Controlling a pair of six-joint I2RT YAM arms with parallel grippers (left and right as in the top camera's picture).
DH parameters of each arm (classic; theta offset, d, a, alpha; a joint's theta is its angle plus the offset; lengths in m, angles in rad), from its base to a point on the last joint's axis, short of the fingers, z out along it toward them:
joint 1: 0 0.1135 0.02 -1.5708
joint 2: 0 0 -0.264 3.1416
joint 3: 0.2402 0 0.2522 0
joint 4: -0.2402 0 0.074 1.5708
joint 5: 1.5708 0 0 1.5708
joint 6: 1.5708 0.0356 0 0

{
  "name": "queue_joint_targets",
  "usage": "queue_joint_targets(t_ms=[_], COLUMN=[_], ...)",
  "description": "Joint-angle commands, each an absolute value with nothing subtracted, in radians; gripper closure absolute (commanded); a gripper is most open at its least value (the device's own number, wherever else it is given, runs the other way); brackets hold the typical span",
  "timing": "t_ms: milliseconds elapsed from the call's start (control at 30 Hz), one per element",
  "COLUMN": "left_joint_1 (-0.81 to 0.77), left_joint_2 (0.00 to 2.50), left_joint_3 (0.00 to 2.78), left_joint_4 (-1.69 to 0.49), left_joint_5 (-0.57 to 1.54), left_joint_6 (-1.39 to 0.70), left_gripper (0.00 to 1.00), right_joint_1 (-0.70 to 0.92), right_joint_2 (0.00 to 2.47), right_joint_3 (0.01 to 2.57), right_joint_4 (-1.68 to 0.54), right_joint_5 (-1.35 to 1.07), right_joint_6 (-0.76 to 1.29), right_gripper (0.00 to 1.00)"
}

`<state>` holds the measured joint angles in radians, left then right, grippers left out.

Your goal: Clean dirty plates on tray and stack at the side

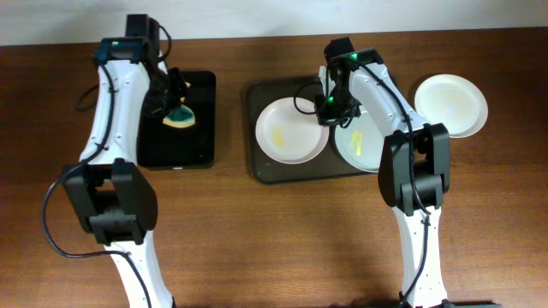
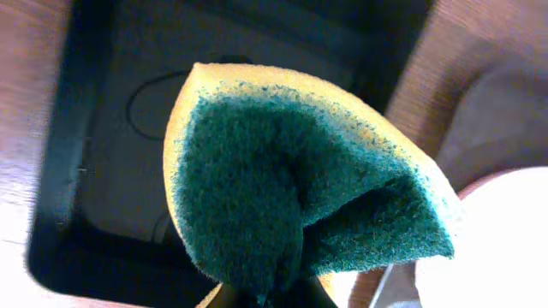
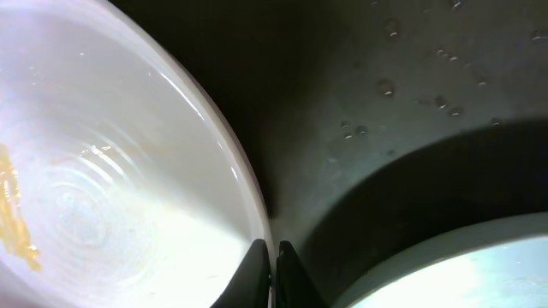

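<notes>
The bench [image 1: 257, 239] is dark brown wood with a visible grain, and a pale wall runs along its 12 o'clock edge. Toward 10 o'clock lies a small glossy black tray [image 1: 193, 145]. Near the middle is the tray [image 1: 255, 164], brown-grey with rounded corners and a raised rim, its floor beaded with droplets.

Two round, shallow plates lie on the tray. The white plate [image 1: 291, 133] is on the 9 o'clock side and has a yellow smear. The greenish plate [image 1: 364, 152] is on the 3 o'clock side, also streaked yellow. A third plate [image 1: 451, 104] rests on the bare wood at 2 o'clock, just off the tray.

The left claw [image 1: 175, 103] hangs over the black tray, clenched on a sponge [image 2: 300, 197] that is folded, with a coarse green scourer face and a yellow foam back.

The right claw [image 3: 274, 275] is down between the two plates on the tray. Its tips are nearly together, and the white plate's thin rim runs into the slit between them, pinched.
</notes>
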<state>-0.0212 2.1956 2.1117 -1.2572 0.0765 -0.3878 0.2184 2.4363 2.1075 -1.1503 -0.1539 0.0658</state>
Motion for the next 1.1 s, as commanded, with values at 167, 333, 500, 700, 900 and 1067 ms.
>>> queue_joint_targets(t_ms=[167, 333, 500, 700, 900, 1067], left_joint_1=[-0.185, -0.257, -0.320, -0.382, -0.430, -0.455], left_joint_2=[2.178, 2.191, 2.219, 2.294, 2.375, 2.390], left_joint_3=[2.111, 2.054, 2.016, 2.000, 2.000, 2.000], left_joint_4=[-1.254, -1.157, -1.047, -0.934, -0.842, -0.780], left_joint_5=[0.102, 0.226, 0.248, 0.249, 0.295, 0.294], left_joint_6=[-0.366, -0.377, -0.420, -0.566, -0.603, -0.667], left_gripper=[1.00, 1.00, 1.00, 1.00, 1.00, 1.00], right_joint_1=[0.215, 0.216, 0.216, 0.216, 0.216, 0.216], right_joint_2=[2.437, 2.437, 2.437, 2.437, 2.437, 2.437], right_joint_3=[2.066, 2.066, 2.066, 2.066, 2.066, 2.066], right_joint_4=[-1.110, -1.103, -1.103, -1.096, -1.096, -1.096], right_joint_5=[-0.100, -0.101, -0.101, -0.101, -0.101, -0.101], right_joint_6=[0.056, 0.057, 0.056, 0.057, 0.057, 0.060], right_gripper=[0.96, 0.96, 0.96, 0.96, 0.96, 0.96])
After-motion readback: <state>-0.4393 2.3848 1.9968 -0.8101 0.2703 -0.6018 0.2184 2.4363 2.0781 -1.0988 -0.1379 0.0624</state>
